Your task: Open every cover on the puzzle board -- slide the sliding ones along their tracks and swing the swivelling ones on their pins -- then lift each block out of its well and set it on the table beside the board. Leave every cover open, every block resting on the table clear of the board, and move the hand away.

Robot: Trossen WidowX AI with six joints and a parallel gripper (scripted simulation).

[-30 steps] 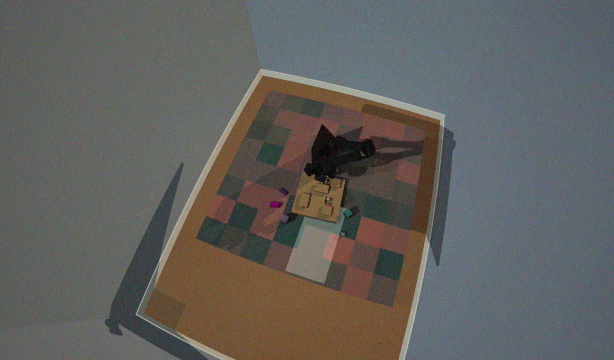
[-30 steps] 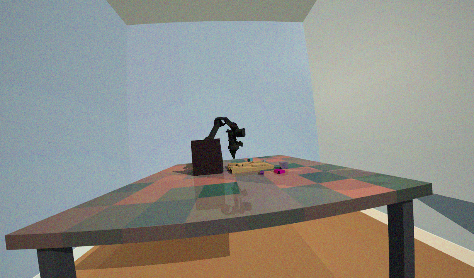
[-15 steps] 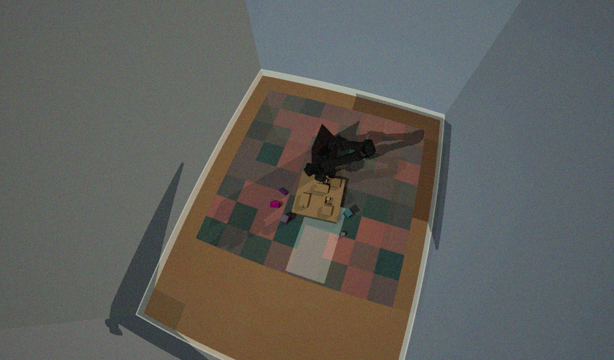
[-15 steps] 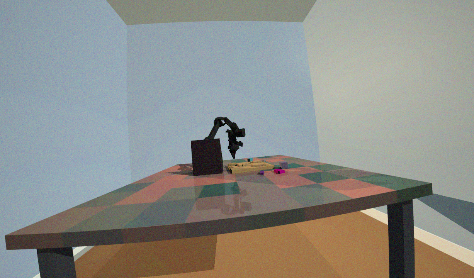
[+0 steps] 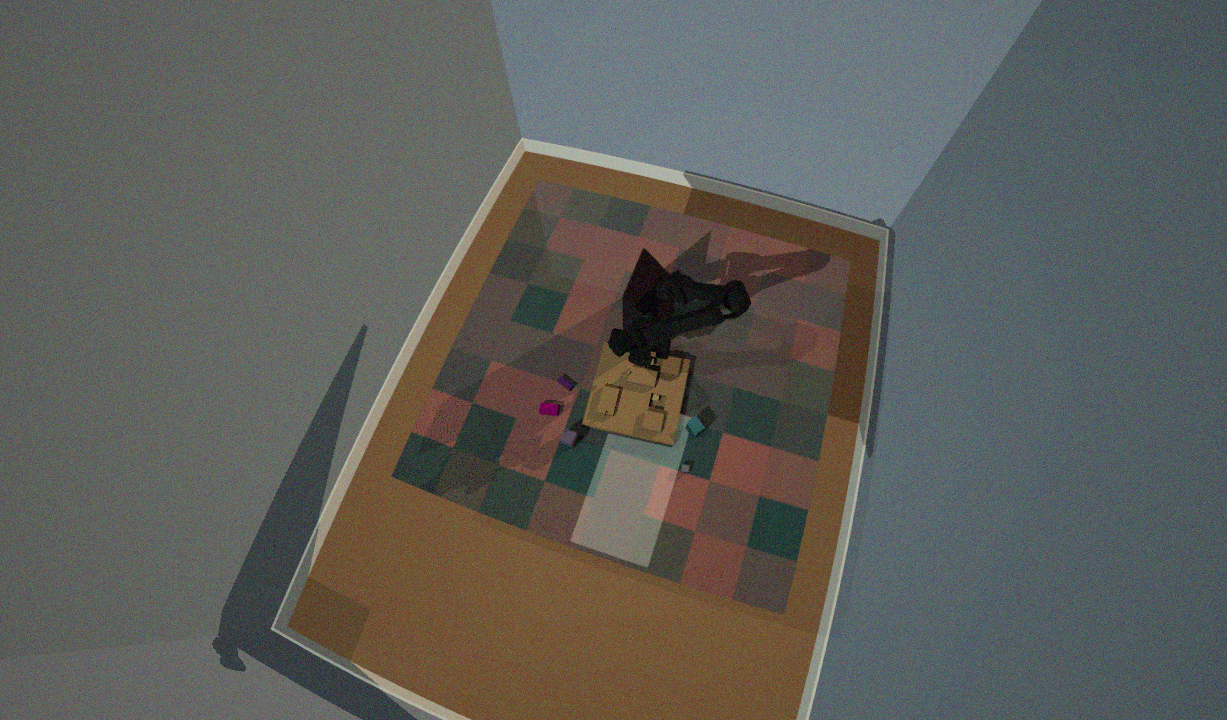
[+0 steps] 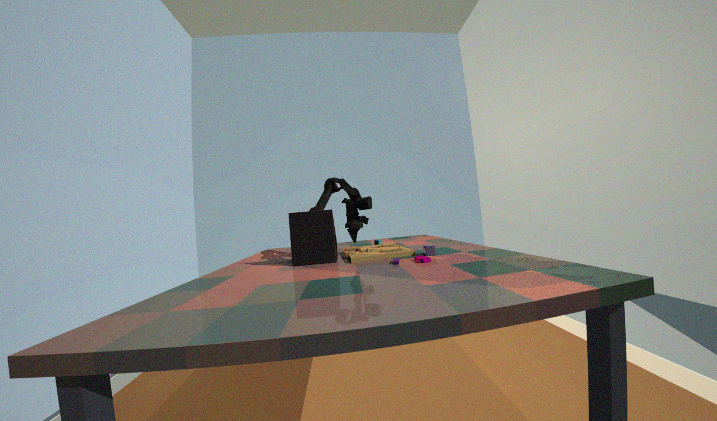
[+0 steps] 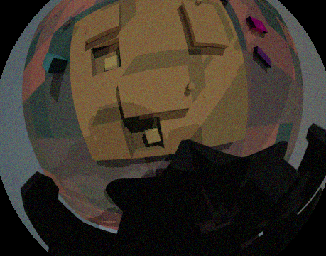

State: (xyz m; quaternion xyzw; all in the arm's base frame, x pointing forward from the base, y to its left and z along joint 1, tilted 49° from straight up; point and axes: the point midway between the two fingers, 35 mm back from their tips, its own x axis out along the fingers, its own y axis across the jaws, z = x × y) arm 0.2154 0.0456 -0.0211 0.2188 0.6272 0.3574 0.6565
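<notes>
The wooden puzzle board (image 5: 630, 415) (image 6: 376, 256) (image 7: 155, 35) has several wooden covers. In the wrist view, one cover (image 7: 153, 90) with a knob lies mid-board, another (image 7: 209, 26) lies upper right, a third (image 7: 104, 23) upper left and a fourth (image 7: 109, 136) lower left. One pale yellow block (image 7: 111, 63) sits in an uncovered well beside the upper-left cover. Another pale yellow block (image 7: 153, 136) sits in an uncovered well at the board's near edge. My gripper (image 6: 354, 241) (image 7: 185, 144) is shut and empty, above the board's edge nearest the arm base. Whether anything lies under the covers is hidden.
A teal block (image 5: 695, 426) (image 7: 55, 63) and a small grey block (image 5: 686, 467) lie on one side of the board. A magenta block (image 5: 549, 408) (image 6: 422, 259) (image 7: 257, 25), a purple block (image 5: 565, 382) (image 7: 263, 57) and a lavender block (image 5: 569, 437) (image 6: 429, 250) lie opposite. The arm's dark base (image 6: 313, 238) stands behind.
</notes>
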